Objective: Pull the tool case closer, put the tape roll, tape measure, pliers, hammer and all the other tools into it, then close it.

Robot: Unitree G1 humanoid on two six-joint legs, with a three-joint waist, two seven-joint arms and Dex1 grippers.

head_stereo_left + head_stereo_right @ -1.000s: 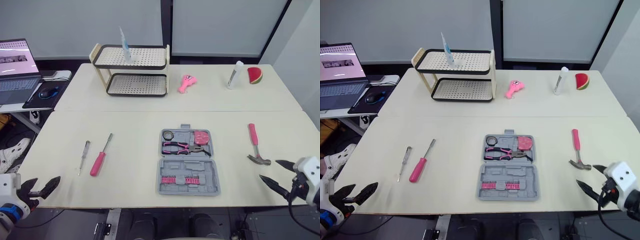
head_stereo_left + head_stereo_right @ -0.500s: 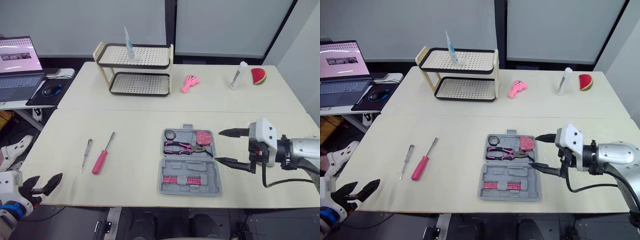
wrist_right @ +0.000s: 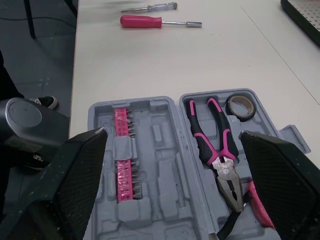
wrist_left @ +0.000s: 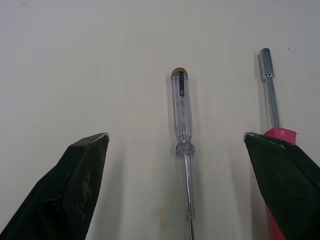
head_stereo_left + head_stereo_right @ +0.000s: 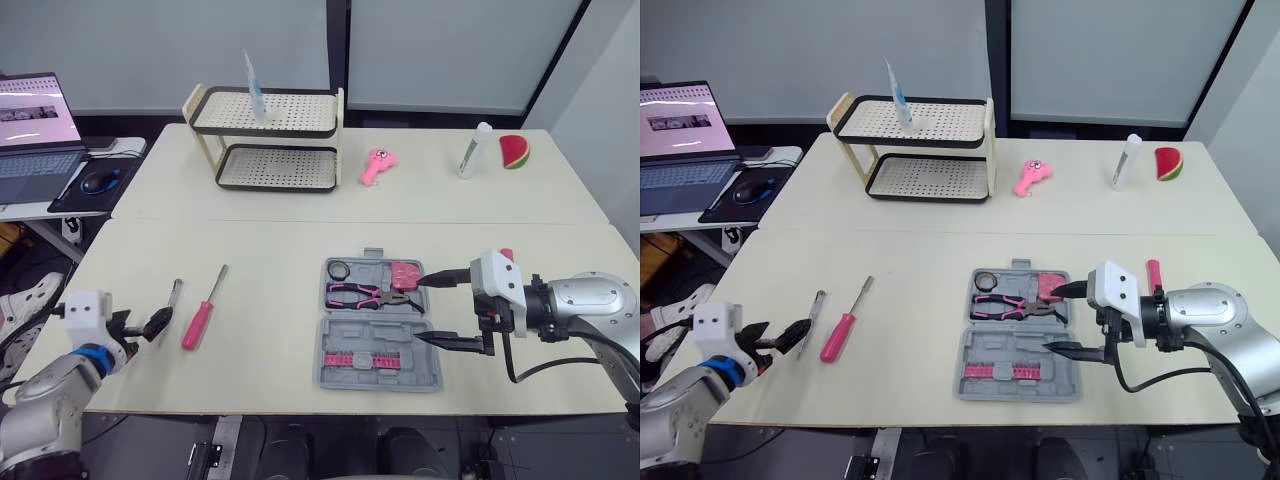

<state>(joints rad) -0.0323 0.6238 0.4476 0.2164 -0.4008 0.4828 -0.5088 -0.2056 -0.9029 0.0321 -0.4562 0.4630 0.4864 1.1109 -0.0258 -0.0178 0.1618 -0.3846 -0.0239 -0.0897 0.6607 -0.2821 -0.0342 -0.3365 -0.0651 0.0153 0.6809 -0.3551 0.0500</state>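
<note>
At tool case (image 5: pixel 380 372) edge, right end effector (image 5: pixel 419 310) spread wide

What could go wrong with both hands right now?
1. The open left hand straddles the clear screwdriver, and the pink screwdriver lies close beside it; closing may knock it.
2. The open right hand is at the open case; a jerky pull could shake out the pliers.

open grey tool case (image 5: pixel 348 338) with pliers (image 5: pixel 364 294) and tape roll (image 5: pixel 338 269) inside
</note>
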